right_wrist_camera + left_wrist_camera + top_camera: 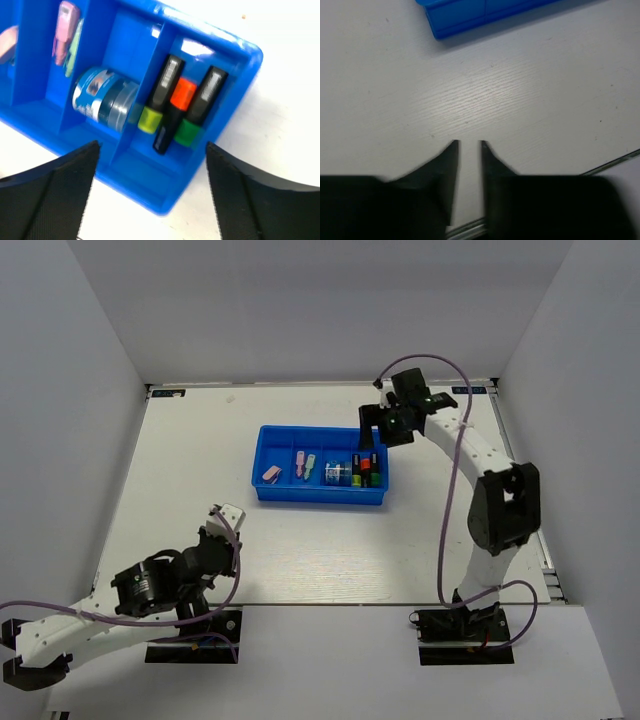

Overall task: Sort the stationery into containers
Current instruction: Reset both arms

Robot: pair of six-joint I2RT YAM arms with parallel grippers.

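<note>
The blue four-compartment tray (268, 494) sits mid-table. It holds a pink eraser (271, 473), pastel pink and mint pieces (304, 463), a blue-clear jar and three highlighters (367, 472). My right gripper (387, 433) hovers open and empty over the tray's right end. In the right wrist view it (151, 146) spans the highlighters (172, 107), capped yellow, orange and green, with the jar beside them. My left gripper (228, 520) hovers near the table's front left. In the left wrist view it (469, 144) is open by a narrow gap with nothing between the fingers.
The tray's near corner (465, 17) shows at the top of the left wrist view, well ahead of the left fingers. White walls enclose the table on three sides. The table's front edge (615, 160) runs just beside the left gripper.
</note>
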